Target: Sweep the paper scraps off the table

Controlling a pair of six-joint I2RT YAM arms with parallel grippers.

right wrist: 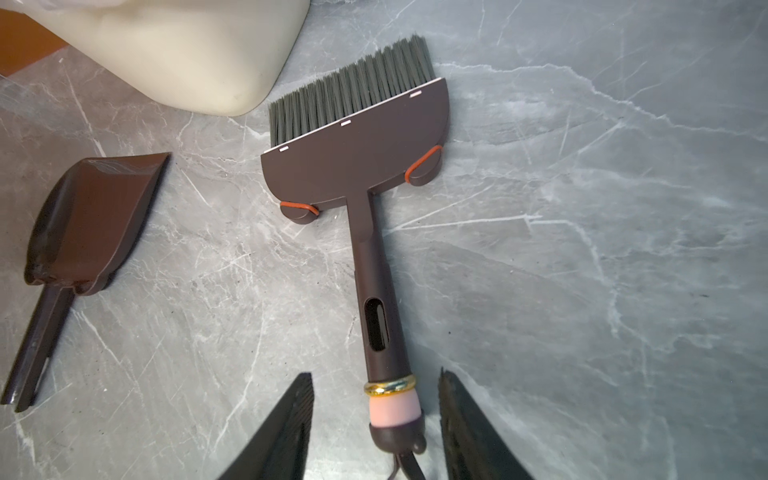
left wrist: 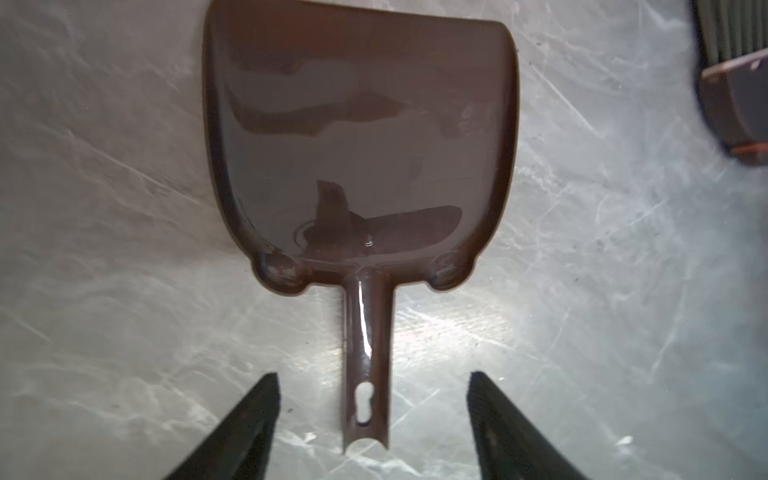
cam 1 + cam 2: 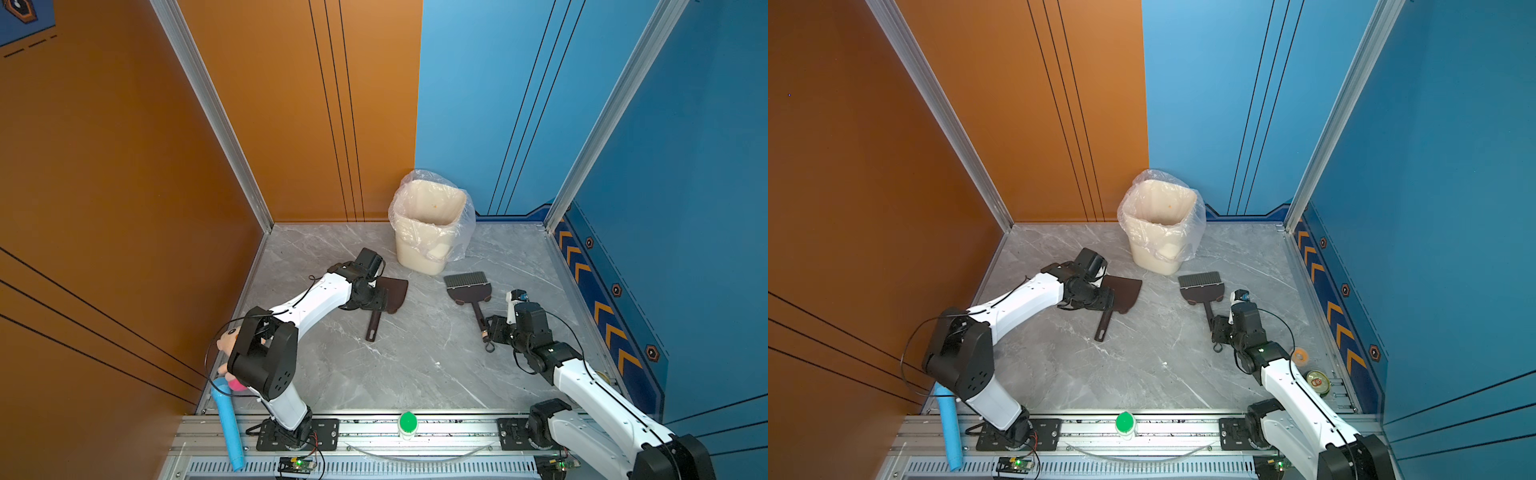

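Trouble could come from both hands at once: the left hand (image 2: pixel 372 415), fingers spread wide, straddles the handle of the glossy brown plastic dustpan (image 2: pixel 357 137) without touching it, while the right hand (image 1: pixel 376 419), partly open, brackets the brown brush with grey bristles (image 1: pixel 357 137), gripping nothing. Lift carelessly and a finger could snag and drag either tool across the grey marble-patterned counter (image 3: pixel 415 374). No coloured paper scraps show anywhere on it; presumably they sit in the cream bin with its clear liner (image 3: pixel 430 220), whose depths are hidden.
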